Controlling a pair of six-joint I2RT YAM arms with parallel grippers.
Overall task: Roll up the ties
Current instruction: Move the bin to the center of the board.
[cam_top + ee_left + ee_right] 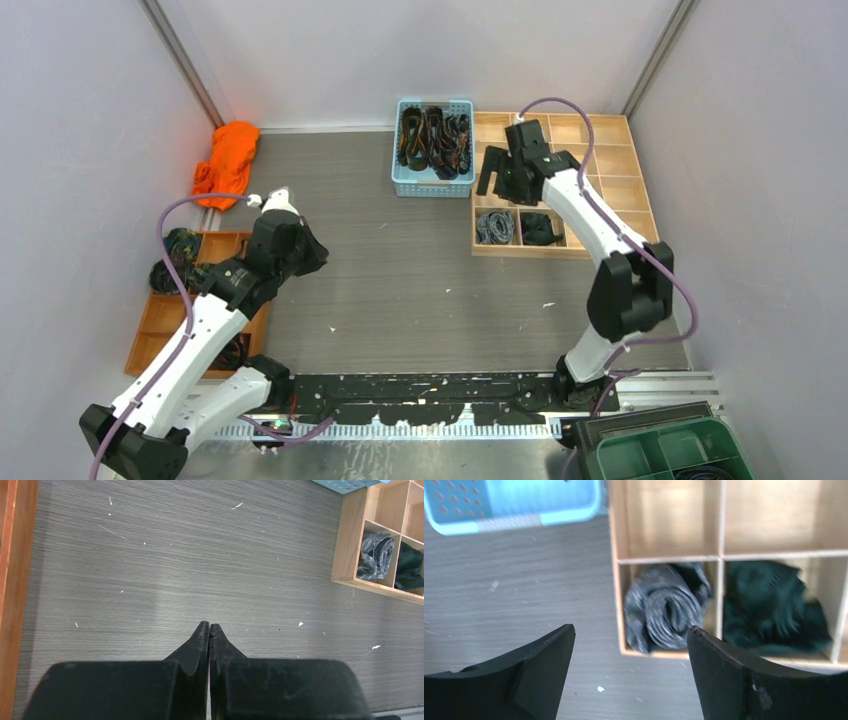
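Ties in dark brown and orange patterns lie bundled side by side in a light blue basket, just to the left of the right hand. Two more sit in a pale wooden compartment tray below that hand. A grey tie, rolled into a coil, fills the near left corner compartment. A dark green tie, bunched rather than neatly coiled, fills the compartment directly to its right. In the right wrist view the grey coil shows between the two fingertips and beyond them, closer to the right finger. The right hand is spread wide with nothing between its fingers. It hangs above the tray's left side, touching neither tie.

The left hand is pressed closed, fingertips meeting with nothing held, and points down at the grey wood-grain counter. To its left stands a darker orange-brown wooden tray holding dark patterned coils. Beyond that tray, ahead and left of the left hand, a bright orange cloth lies crumpled against the wall. A green bin sits well behind the right hand, at the near right corner.
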